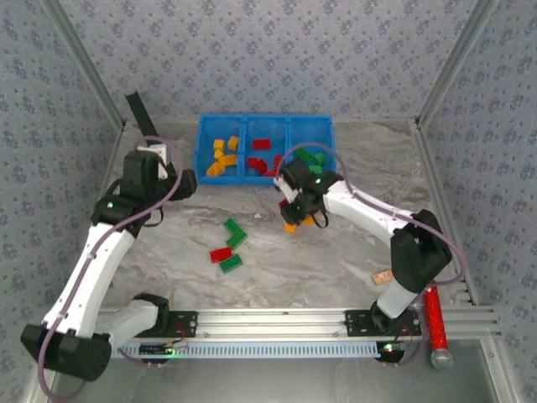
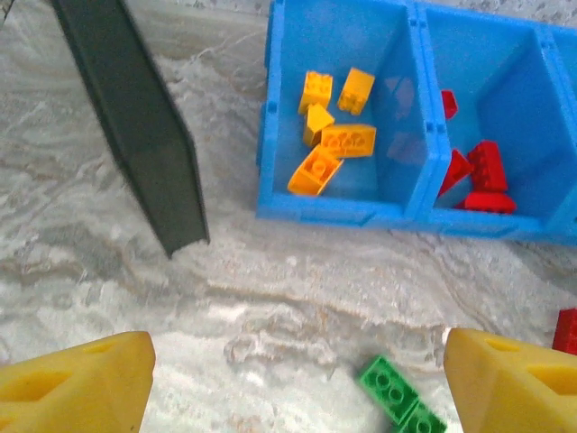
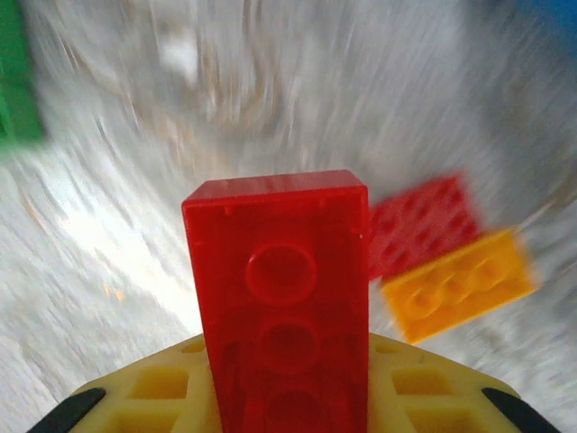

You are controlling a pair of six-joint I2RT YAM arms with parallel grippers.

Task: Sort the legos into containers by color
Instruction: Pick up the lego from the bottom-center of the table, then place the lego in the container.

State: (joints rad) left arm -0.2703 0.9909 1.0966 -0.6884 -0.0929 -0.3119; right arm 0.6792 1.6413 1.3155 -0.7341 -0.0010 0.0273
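Observation:
My right gripper [image 1: 300, 210] is shut on a red lego [image 3: 279, 298], which stands up between its yellow fingers [image 3: 153, 392]. Below it on the table lie another red lego [image 3: 419, 225] and an orange one [image 3: 460, 284]. The blue bin [image 1: 201, 138] holds orange-yellow bricks [image 2: 329, 144] in its left compartment, red ones [image 2: 482, 176] in the middle and green ones [image 1: 312, 158] on the right. Loose green legos [image 1: 236, 232] and a red one [image 1: 221, 253] lie mid-table. My left gripper [image 2: 297, 383] hangs open above the table, a green lego [image 2: 397, 392] beneath it.
A dark grey slat [image 1: 138, 113] leans at the back left, near the bin. A small tan block [image 1: 383, 275] and a red glittery cylinder [image 1: 435, 315] lie at the front right by the metal rail [image 1: 277, 319]. Patterned walls close in the sides.

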